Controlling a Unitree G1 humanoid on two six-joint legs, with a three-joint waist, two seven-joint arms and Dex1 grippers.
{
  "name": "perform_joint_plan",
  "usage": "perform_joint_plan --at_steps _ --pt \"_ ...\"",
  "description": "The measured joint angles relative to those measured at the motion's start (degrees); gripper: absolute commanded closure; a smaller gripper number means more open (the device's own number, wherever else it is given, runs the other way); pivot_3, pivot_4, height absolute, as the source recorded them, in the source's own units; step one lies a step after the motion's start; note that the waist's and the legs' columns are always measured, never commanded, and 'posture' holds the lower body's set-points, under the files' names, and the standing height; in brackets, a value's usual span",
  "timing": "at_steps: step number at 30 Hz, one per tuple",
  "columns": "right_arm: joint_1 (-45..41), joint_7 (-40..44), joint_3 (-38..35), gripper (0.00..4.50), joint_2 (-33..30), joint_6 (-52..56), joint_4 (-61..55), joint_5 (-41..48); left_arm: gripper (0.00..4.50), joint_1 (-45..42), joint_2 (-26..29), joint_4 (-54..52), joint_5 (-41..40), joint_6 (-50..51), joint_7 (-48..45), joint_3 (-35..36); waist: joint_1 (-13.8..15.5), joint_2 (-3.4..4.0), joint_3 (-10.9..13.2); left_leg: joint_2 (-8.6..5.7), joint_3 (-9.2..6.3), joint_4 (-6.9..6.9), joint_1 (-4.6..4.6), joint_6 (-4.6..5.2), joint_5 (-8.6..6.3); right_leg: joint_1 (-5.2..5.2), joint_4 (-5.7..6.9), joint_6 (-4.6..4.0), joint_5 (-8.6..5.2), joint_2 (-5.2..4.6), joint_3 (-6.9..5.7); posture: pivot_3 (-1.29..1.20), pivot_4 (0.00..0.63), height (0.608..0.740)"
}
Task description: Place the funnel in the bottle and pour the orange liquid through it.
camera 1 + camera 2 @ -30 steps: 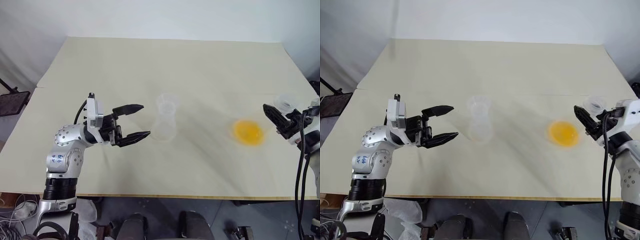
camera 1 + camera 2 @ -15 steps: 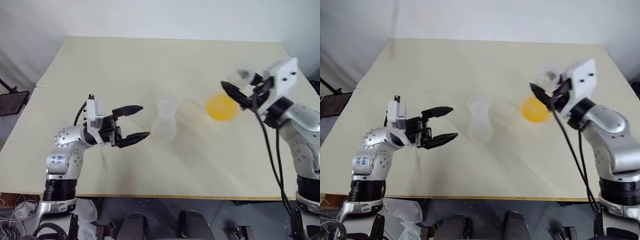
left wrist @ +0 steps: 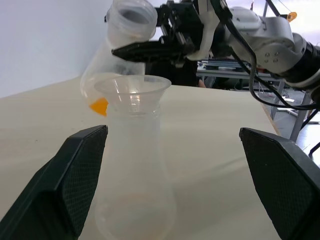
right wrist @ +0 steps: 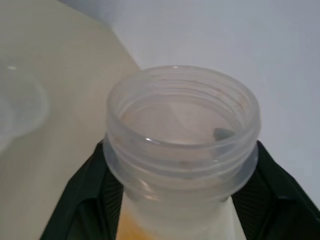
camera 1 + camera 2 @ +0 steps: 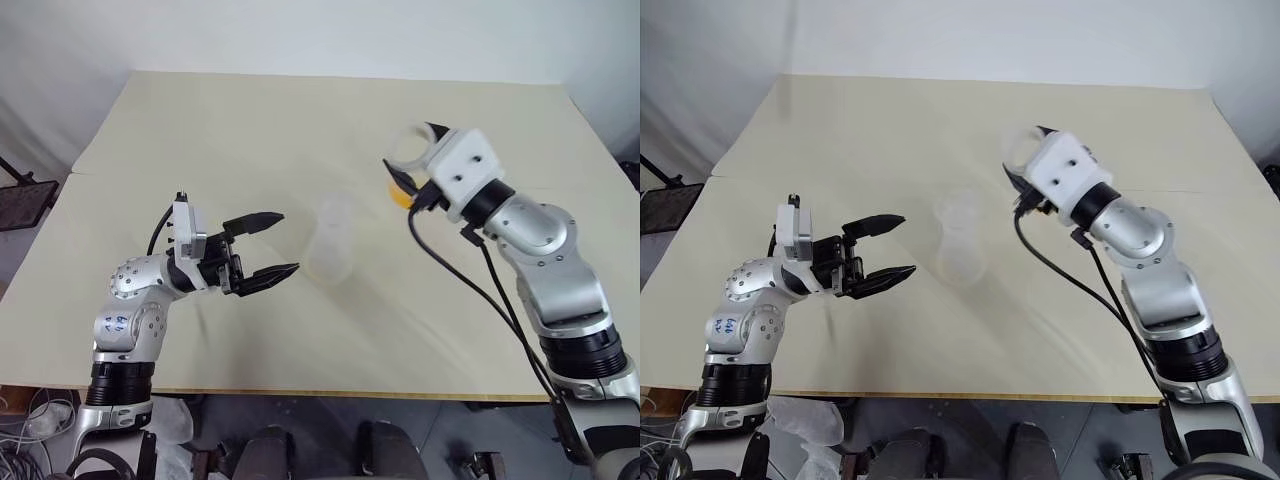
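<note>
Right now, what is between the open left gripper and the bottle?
Nothing: in the left eye view, bare table separates the left gripper from the bottle.

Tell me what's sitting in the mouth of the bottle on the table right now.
The clear funnel sits in the bottle neck, its wide rim flaring above the opening. Its spout runs down inside the neck and is hard to make out. No orange liquid shows in the funnel.
</note>
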Motion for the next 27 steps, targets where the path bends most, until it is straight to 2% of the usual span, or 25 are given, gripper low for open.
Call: perform_joint_plan --at_steps 4,18,27 --pt "-1.03 -0.05 2.45 2.06 1.61 -2.83 2.36 -4.79 0.00 0.41 -0.35 -0.09 0.00 -0.02 0.24 -0.07 -0.46 0.00 0.00 0.00 -0.08 0.00 -0.01 0.00 0.00 0.00 0.00 0.00 0.00 0.00 -0.01 0.00 0.150 0.740" --pt "-3.00 -3.43 4.38 2.06 2.21 -14.75 6.18 -21.75 0.00 0.79 -1.37 -0.10 0.00 -0.70 0.90 -0.16 -1.05 0.00 0.00 0.02 -0.23 -0.05 0.01 0.00 0.00 -0.01 0.00 0.00 0.00 0.00 0.01 0.00 0.150 0.740" --pt "-3.93 -4.65 4.55 2.06 2.73 -19.50 8.68 -28.67 0.00 0.79 -1.53 -0.05 0.09 -1.91 1.50 -0.18 -1.14 0.00 0.00 0.03 -0.24 -0.05 0.02 0.00 0.00 -0.01 0.00 0.00 0.00 0.00 0.02 0.00 0.150 0.740"
